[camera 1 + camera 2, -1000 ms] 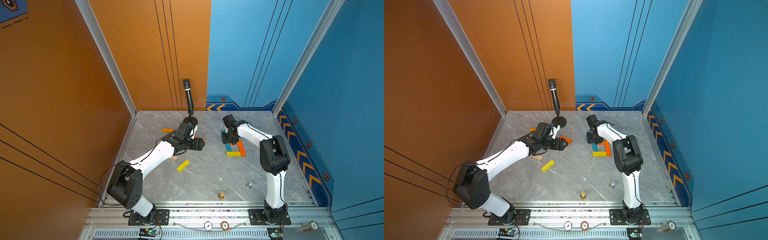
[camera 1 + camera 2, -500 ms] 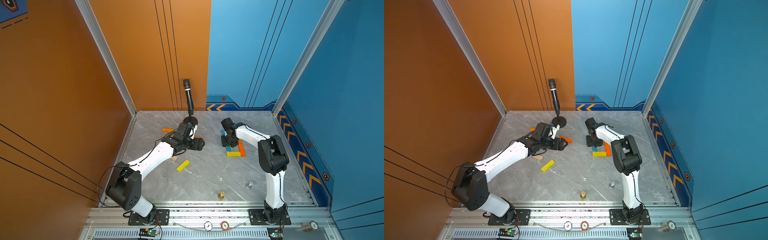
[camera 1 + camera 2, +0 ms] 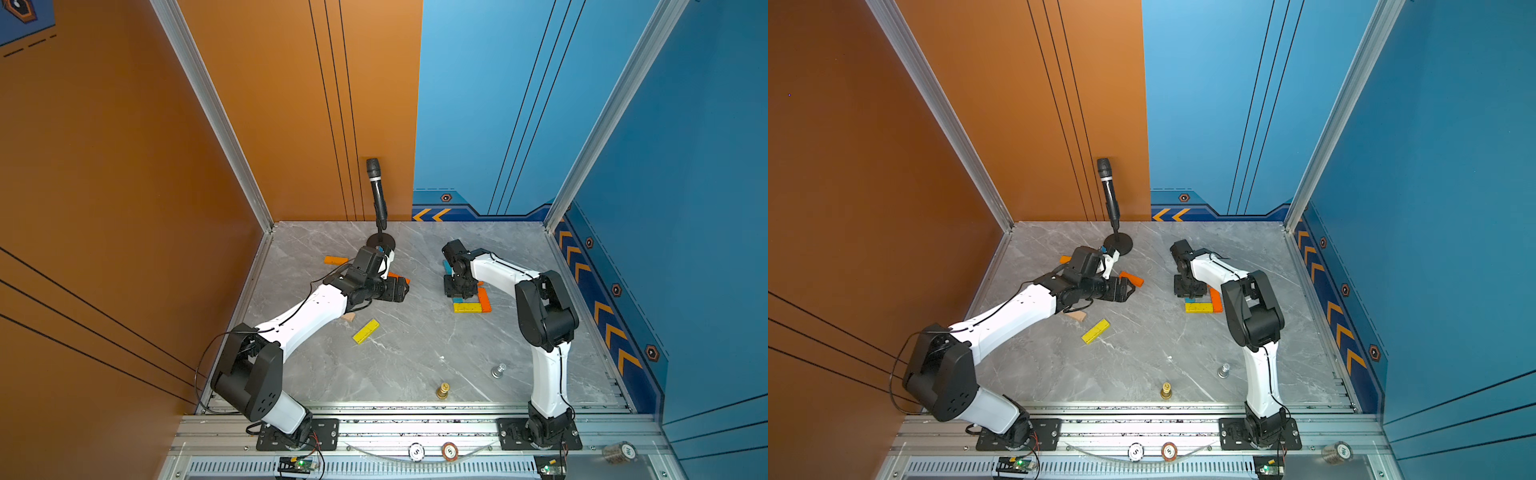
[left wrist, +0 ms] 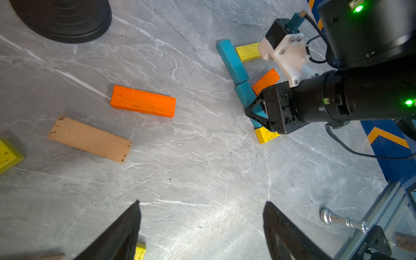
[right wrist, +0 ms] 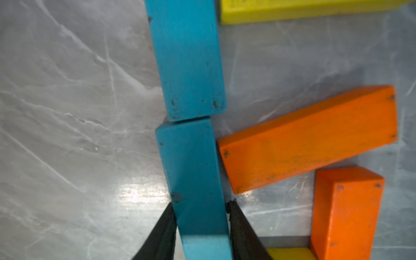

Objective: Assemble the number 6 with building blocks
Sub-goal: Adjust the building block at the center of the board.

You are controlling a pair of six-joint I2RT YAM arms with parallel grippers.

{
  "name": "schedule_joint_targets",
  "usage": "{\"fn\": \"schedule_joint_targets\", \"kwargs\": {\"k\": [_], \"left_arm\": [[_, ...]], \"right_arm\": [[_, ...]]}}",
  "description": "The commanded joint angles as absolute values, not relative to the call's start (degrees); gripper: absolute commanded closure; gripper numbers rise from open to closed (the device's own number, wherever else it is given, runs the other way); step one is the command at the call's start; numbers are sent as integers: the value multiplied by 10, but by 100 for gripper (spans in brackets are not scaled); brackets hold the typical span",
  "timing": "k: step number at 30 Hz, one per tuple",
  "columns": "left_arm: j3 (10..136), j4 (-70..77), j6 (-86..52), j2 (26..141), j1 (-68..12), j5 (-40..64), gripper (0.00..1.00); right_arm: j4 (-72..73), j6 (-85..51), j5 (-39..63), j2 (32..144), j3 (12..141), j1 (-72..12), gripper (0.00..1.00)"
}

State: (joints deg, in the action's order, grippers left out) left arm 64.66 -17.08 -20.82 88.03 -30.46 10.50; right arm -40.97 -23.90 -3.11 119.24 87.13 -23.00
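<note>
overhead, in both top views, the half-built figure's yellow base block (image 3: 467, 307) lay on the counter (image 3: 415, 365) right of centre; a loose yellow block (image 3: 1096, 331) sat left of centre. from the left wrist, the left jaws gaped empty, an orange block (image 4: 143, 101) and a tan block (image 4: 89, 139) lying centre left. from the right wrist, the right jaws gripped the lower blue block (image 5: 191, 171) at bottom centre, butted against an upper blue block (image 5: 186, 58).

Twelve building blocks (image 4: 143, 101), two chess pieces (image 3: 442, 390), one microphone (image 3: 376, 187), two arms (image 3: 303, 320).
</note>
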Motion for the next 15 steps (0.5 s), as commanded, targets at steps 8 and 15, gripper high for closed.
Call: {"fn": "schedule_joint_targets", "kwargs": {"k": [8,15], "left_arm": [[635,-159,-209,868,-315,96,15],[633,-158,-209,868,-318,96,15]], "right_arm": [[-414,-271,-41,1172,867,-235,65],[-414,-275,-47,1167,856,-235,66]]}}
